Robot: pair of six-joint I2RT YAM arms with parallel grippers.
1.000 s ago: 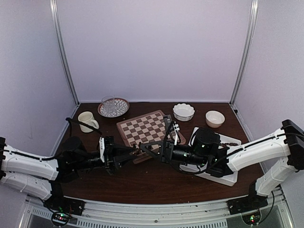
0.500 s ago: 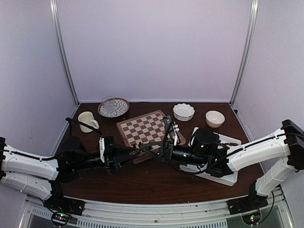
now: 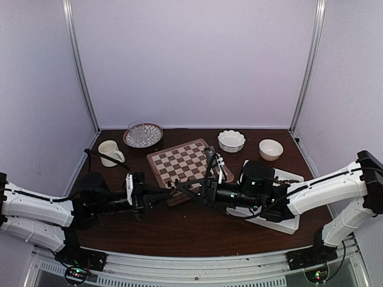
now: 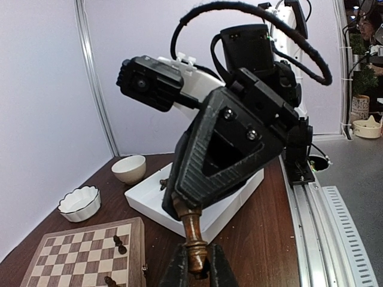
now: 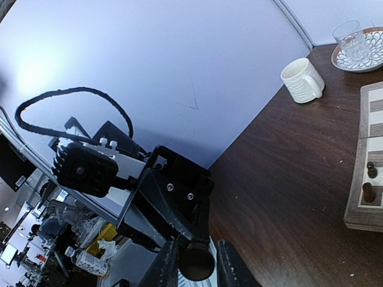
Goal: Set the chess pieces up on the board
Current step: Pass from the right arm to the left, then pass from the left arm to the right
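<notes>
My left tool (image 4: 195, 270) pinches the head of a dark, turned wooden chess piece (image 4: 192, 236); my right tool (image 5: 196, 263) is letting go of its other end, beside the near edge of the checkered board (image 3: 179, 160).

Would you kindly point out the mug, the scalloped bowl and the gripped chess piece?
mug (image 5: 299, 81), right wrist view, on its body.
scalloped bowl (image 3: 231, 145), top external view, on its front wall.
chess piece (image 4: 193, 236), left wrist view, on its stem.

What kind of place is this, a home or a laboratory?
Probably a robot test cell in a laboratory: plain white panels on metal posts enclose the table, and two robot arms stand on a rail at its near edge.
</notes>
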